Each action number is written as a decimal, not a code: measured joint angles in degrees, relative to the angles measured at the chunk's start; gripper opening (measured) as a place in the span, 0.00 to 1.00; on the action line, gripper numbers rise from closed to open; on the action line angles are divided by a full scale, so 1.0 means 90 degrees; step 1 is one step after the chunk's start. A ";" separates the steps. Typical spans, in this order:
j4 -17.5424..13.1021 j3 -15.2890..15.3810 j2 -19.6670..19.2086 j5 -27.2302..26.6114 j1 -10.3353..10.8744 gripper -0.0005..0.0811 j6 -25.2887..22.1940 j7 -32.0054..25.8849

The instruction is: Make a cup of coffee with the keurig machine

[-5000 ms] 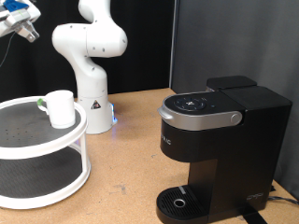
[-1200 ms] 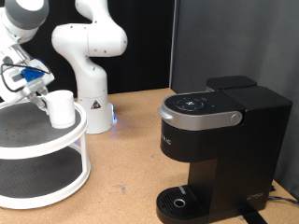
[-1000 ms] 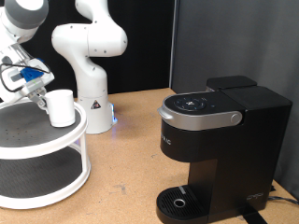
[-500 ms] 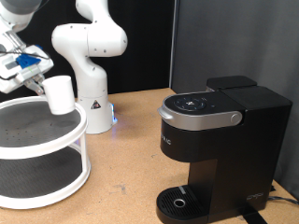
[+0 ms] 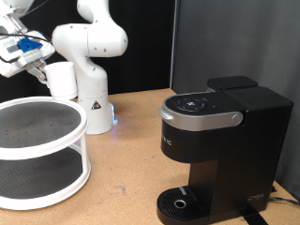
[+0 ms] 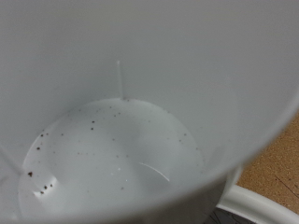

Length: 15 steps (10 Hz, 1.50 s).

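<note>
Upper left of exterior view: gripper pinching cup by its handle, aloft above white stand, well apart from machine at right. Wrist view: mostly cup interior, speckled inside. Risk: handle grip may slip, dropping cup.

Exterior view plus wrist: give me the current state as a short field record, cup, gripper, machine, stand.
cup: white cup lifted in the air above the stand, at the exterior view's upper left
cup inside: wrist view looks down into the cup; pale bottom with small dark specks, no liquid visible
gripper: gripper at the cup's side, carrying it
keurig machine: black keurig machine at the exterior view's right, lid down
drip tray: drip tray with nothing on it
stand: white two-tier round stand at the exterior view's left
</note>
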State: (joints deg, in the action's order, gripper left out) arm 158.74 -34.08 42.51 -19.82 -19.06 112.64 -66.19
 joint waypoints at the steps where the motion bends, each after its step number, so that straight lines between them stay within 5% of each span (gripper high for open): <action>1: 0.0011 -0.0008 -0.0007 -0.0021 0.0000 0.09 0.0006 0.0000; 4: 0.0126 0.0022 -0.0044 -0.0419 0.0055 0.09 0.0215 0.0049; 6: 0.0257 0.0203 -0.0160 -0.0839 0.0275 0.09 0.0876 0.0180; 15: 0.0006 0.0925 -0.1538 -0.2835 0.1996 0.09 0.2427 0.0387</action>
State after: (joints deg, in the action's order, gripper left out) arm 158.79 -25.76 28.66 -45.33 -1.10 134.48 -62.71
